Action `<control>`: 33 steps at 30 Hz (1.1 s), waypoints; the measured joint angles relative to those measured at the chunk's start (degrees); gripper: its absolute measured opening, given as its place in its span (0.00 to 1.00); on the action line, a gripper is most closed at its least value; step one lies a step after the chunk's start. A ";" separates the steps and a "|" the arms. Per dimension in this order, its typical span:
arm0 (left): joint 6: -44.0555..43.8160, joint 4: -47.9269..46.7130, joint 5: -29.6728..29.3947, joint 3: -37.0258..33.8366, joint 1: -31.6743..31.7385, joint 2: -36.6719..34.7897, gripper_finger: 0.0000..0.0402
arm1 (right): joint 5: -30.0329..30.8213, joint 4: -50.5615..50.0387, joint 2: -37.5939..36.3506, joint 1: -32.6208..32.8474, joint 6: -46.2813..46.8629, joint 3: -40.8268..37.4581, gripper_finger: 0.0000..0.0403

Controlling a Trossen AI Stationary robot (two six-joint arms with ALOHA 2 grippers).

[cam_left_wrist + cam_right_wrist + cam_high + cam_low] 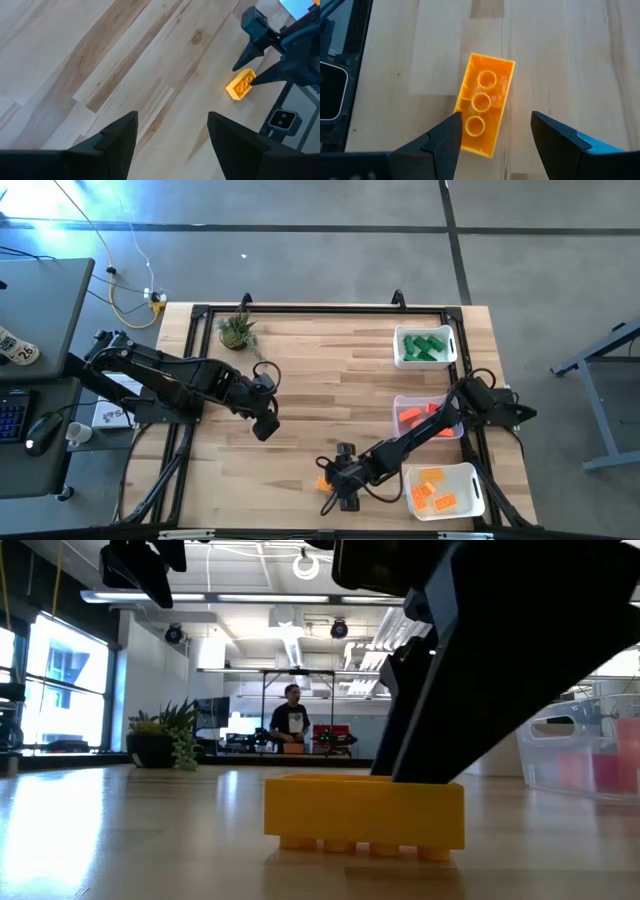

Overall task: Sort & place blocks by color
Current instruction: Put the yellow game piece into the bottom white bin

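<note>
The right gripper has its jaws spread apart, low over 1 yellow-orange brick – the brick lies upside down on the wooden table, at its front edge, and is not grasped. The left gripper hangs released above the table's left part. 3 white bins on the right hold the sorted blocks – green, red-orange, yellow-orange.
</note>
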 joint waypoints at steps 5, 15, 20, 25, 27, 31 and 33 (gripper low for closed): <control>0.70 0.00 -0.41 -0.01 0.01 0.00 0.57 | 0.14 -0.30 0.00 -0.03 2.99 0.00 0.55; 2.15 0.00 -0.19 -0.01 0.01 0.00 0.57 | 1.61 -0.32 -0.08 -0.09 7.28 0.00 0.55; 2.16 -0.02 -0.19 -0.01 0.01 0.00 0.57 | 1.81 -0.11 -0.17 -0.09 9.67 0.00 0.55; 2.16 -0.03 -0.19 -0.01 0.01 0.00 0.57 | -0.67 2.79 -0.19 -0.12 9.88 0.00 0.55; 2.16 -0.02 -0.19 -0.01 0.01 0.00 0.57 | -0.97 3.72 -0.22 -0.10 9.71 0.00 0.55; 2.16 -0.02 -0.19 -0.01 0.01 0.00 0.57 | -1.76 3.96 -0.22 -0.03 9.48 0.00 0.55; 2.16 -0.02 -0.19 -0.01 0.01 0.00 0.57 | -2.22 3.94 -0.22 -0.03 8.54 0.00 0.55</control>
